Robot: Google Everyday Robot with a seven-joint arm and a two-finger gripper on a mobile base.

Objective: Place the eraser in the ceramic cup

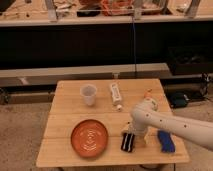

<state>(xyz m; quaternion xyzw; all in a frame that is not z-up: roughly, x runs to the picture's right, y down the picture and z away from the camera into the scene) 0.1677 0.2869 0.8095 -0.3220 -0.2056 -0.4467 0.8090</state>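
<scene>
The eraser (pixel 128 142), a small black block with pale stripes, lies near the front edge of the wooden table (pixel 65 120). My gripper (pixel 135 134) is at the end of the white arm reaching in from the right, just beside the eraser's right side. The ceramic cup (pixel 88 94), whitish and tapered, stands upright at the back left of the table, well away from the gripper.
A round orange plate (pixel 89 137) sits front left of the eraser. A blue block (pixel 165 140) lies at the front right, partly behind my arm. A white tube-like object (pixel 115 93) lies at the back centre. Dark shelving stands behind the table.
</scene>
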